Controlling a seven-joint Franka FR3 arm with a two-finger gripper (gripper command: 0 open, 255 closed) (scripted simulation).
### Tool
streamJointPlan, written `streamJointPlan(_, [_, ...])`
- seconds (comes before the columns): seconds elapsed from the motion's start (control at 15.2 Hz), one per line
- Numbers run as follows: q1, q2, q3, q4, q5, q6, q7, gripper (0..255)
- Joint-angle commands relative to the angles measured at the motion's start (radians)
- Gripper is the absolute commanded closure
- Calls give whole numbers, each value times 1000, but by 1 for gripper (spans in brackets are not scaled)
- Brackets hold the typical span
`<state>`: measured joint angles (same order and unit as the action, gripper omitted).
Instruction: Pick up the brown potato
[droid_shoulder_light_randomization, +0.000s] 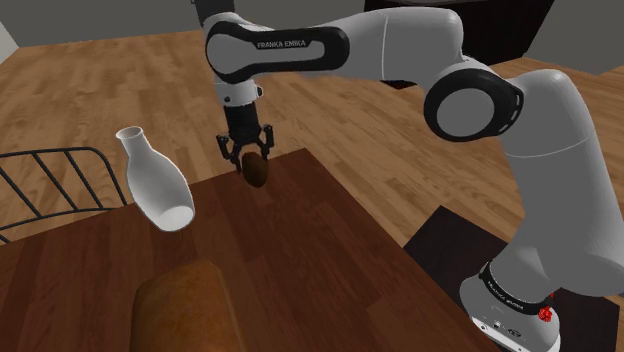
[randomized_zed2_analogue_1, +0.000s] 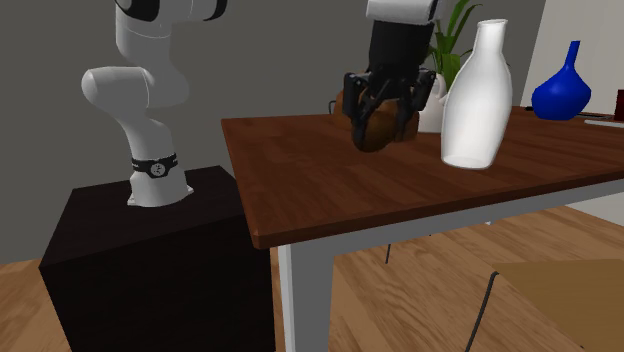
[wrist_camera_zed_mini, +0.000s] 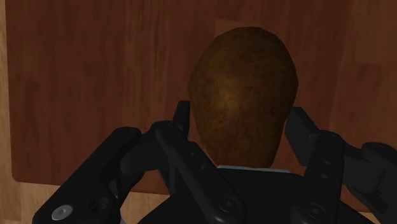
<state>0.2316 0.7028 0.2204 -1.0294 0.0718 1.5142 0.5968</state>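
The all-black gripper (wrist_camera_zed_mini: 240, 116), nearest the wrist camera, has a finger on each side of the brown potato (wrist_camera_zed_mini: 245, 83). Both fingers appear pressed against the skin, so the pincer reads as closed on the potato, not spread wide. The fingers grip across the potato's shorter width, with its long axis pointing out from the palm between them. That is likely the only way a tuber this bulky fits the opening.

In the shoulder view the potato hangs above the far corner of the dark wooden table (droid_shoulder_light_randomization: 300, 250), under the white arm's wrist. The wrist comes almost straight down, an approach that keeps the hand apart from the white vase (droid_shoulder_light_randomization: 155, 185) standing near on that view's left.

In the second exterior view the potato's underside is clearly above the tabletop. The judgement is that the grasp is made and the lift is well under way. A rounded skin so close to the table's edge leaves little margin if it slips.
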Motion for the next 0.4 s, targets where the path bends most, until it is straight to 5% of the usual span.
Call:
streamJointPlan(0.0, [3, 12, 0, 49, -2, -37, 4, 255])
streamJointPlan(0.33, [8, 25, 1, 114, -3, -88, 11, 255])
